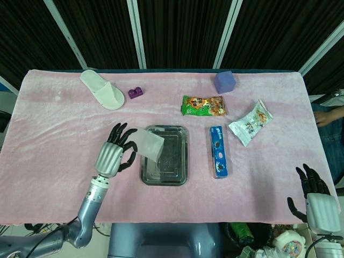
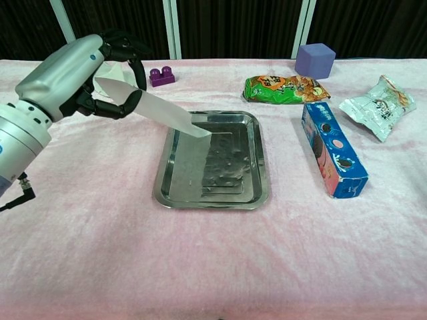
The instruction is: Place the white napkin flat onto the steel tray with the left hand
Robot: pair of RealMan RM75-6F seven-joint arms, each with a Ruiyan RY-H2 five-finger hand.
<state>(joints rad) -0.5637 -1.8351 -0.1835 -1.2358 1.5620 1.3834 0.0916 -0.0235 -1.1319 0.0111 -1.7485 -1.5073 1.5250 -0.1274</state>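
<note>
White napkin (image 2: 155,110) is pinched at one edge by the left hand (image 2: 80,73) and slopes down in the air over the left part of the steel tray (image 2: 257,193), its lower corner near the tray floor. Right hand (image 1: 317,201) hangs off the table's right front corner, fingers spread and holding nothing.

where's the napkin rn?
The left hand holds the white napkin in the air, slanting over the steel tray's left half, in both views.
</note>
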